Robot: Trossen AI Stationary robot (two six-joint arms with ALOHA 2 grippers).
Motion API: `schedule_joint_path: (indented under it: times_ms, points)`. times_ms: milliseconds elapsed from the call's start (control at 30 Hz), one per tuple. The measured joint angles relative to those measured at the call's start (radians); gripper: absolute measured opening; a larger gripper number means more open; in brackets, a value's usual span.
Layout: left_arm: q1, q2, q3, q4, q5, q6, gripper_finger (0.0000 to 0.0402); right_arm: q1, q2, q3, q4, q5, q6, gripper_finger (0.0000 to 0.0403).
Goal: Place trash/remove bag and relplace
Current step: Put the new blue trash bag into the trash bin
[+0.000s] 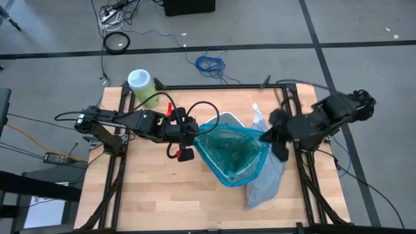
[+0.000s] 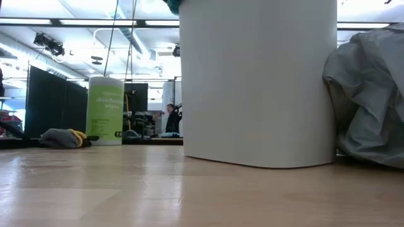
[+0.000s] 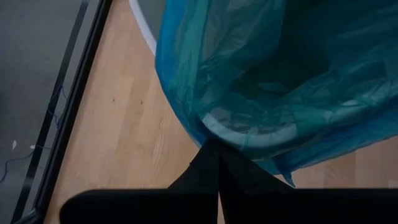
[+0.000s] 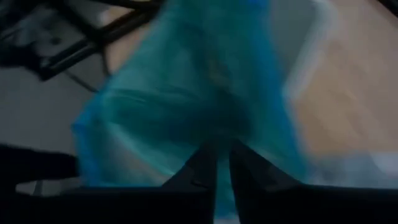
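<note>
From the left wrist camera I see the left pincer (image 3: 217, 165) with its two dark fingers pressed together on the edge of the teal-green bag (image 3: 273, 68), right where the plastic folds over the white bin (image 3: 144, 30) rim. The bag spreads away from the fingertips and fills most of that view. Bare wood of the desk (image 3: 124, 130) lies to one side of the pincer, with the black frame rail past it.

From the right wrist camera I see the right pincer (image 4: 222, 163) with its fingers close together and only a thin gap between them. The teal-green plastic sits directly at the tips. I cannot tell whether the fingers actually grip it, because the view is smeared.

In the high view, the left pincer (image 1: 192, 133) meets the bag's edge on one side of the bin, and the right pincer (image 1: 268, 136) meets it on the opposite side. The teal-green bag (image 1: 233, 153) is stretched open between them over the bin mouth. I cannot make out any trash in any view.

The grey-white bag (image 1: 265, 185) lies crumpled on the desk just beside the bin, below the right pincer, and is touched by neither pincer. In the low view it rests against the bin's wall.

Farther off, behind the left arm, a green-labelled canister of disinfecting wipes (image 1: 143, 86) stands upright near the desk's back edge. Well beyond the desk, a coil of blue cable (image 1: 209, 63) lies on the floor.
</note>
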Motion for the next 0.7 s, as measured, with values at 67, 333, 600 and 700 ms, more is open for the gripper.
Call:
schedule_joint_path:
  times_ms: [67, 333, 600, 700]
  points:
    - [0.000, 0.000, 0.000, 0.001, 0.000, -0.001, 0.0001, 0.019, 0.034, 0.000, 0.064, -0.005, -0.047, 0.0011]
    - [0.000, 0.000, 0.000, 0.000, 0.000, -0.002, 0.0001, 0.121, 0.123, 0.000, -0.045, -0.103, 0.124, 0.0001]
    - [0.000, 0.024, 0.000, 0.002, 0.000, -0.002, 0.0001, 0.201, 0.126, 0.089, -0.267, 0.002, 0.271, 0.0000]
    - [0.000, 0.040, 0.000, 0.003, 0.000, -0.002, 0.0001, 0.195, 0.128, 0.089, -0.287, 0.006, 0.276, 0.0000]
